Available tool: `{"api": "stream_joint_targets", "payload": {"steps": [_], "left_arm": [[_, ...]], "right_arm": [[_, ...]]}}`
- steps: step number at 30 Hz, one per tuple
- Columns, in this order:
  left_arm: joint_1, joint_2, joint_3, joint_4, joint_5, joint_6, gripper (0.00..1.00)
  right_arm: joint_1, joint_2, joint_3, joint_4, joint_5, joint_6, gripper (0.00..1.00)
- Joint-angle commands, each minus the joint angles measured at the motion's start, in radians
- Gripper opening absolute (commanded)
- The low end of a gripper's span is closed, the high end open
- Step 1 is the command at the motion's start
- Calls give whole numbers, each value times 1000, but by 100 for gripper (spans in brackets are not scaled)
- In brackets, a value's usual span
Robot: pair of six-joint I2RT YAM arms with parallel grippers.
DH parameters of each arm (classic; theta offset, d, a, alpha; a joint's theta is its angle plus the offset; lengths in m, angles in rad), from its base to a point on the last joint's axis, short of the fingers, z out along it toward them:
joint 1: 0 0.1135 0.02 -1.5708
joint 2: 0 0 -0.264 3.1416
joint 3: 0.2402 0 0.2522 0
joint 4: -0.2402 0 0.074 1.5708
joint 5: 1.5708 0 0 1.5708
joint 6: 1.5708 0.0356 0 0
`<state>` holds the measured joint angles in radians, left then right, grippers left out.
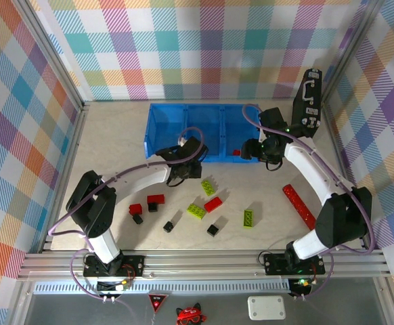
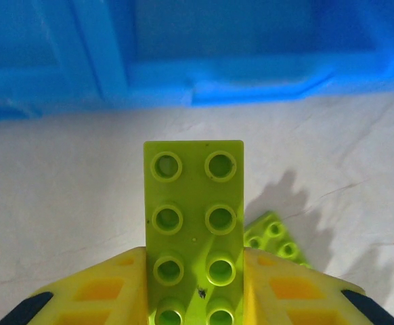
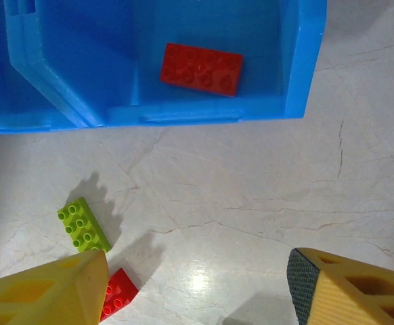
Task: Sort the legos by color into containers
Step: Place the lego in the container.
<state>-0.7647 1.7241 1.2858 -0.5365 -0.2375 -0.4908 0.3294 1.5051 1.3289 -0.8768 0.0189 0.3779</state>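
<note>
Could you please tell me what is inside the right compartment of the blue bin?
One red brick lies flat on the bin floor. The right arm covers part of that compartment from above, so more could be hidden.

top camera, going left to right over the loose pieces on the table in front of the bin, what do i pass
leftmost red lego → black lego → slanted lime lego → rightmost lime lego → long red strip; bunched ones skipped
</note>
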Motion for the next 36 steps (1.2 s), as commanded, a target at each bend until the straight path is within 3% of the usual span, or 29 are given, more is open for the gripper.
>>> {"api": "stream_joint_targets", "payload": {"steps": [1, 14, 27, 36], "left_arm": [[-5, 51, 92, -38, -5, 39, 33], [24, 305, 414, -42, -82, 87, 33], [74, 487, 568, -3, -47, 95, 33], [81, 518, 584, 0, -36, 89, 38]], "right_arm": [[6, -32, -16, -17, 13, 6, 71], [6, -91, -51, -30, 37, 6, 71], [6, -140, -86, -49, 38, 6, 71], [6, -164, -93, -59, 40, 12, 72]]}}
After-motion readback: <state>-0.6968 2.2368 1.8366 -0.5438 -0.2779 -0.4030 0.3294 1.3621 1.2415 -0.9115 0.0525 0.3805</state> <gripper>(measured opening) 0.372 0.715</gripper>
